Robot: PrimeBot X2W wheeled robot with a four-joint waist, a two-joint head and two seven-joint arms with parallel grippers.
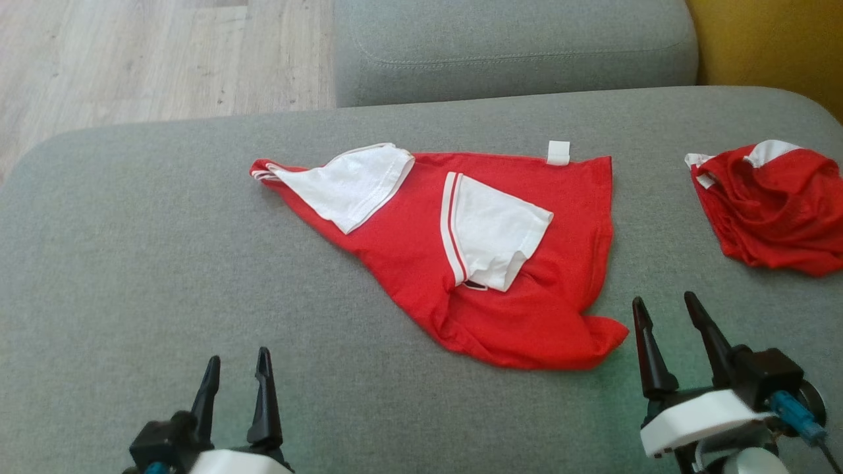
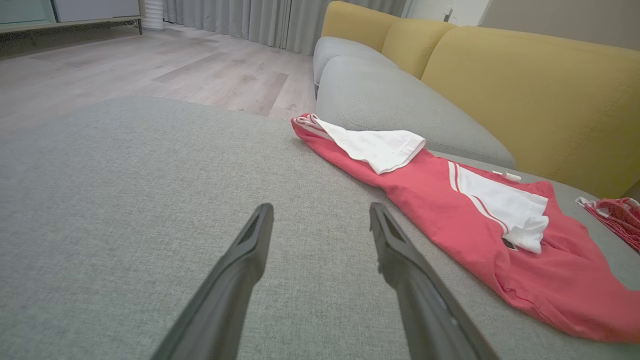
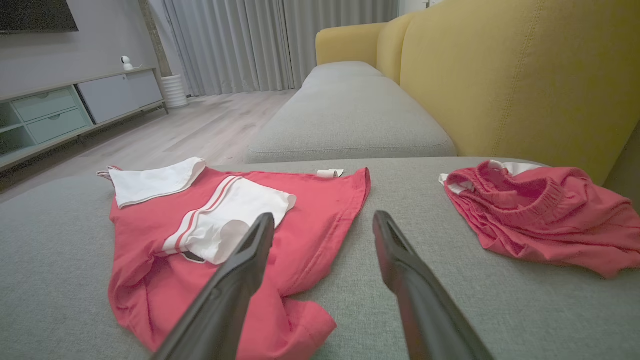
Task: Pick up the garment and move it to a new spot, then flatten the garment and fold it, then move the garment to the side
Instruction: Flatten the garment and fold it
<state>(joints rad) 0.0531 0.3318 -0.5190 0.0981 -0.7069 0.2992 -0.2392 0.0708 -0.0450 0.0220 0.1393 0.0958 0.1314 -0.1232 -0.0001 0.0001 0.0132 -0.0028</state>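
A red garment [image 1: 408,243] with two white sleeves lies spread and rumpled in the middle of the grey cushion [image 1: 132,263]; it also shows as the garment [image 2: 440,210] in the left wrist view and the garment [image 3: 150,260] in the right wrist view. My left gripper [image 1: 237,368] hovers open near the cushion's front, well to the left of the shirt's lower edge. My right gripper [image 1: 665,306] stands open just right of the shirt's bottom corner, nothing between its fingers.
A second red garment [image 1: 777,210] lies bunched at the cushion's far right edge. Behind is another grey seat cushion [image 1: 514,46] and a yellow sofa back [image 3: 500,75]. Wooden floor [image 1: 132,59] lies beyond the cushion's far left edge.
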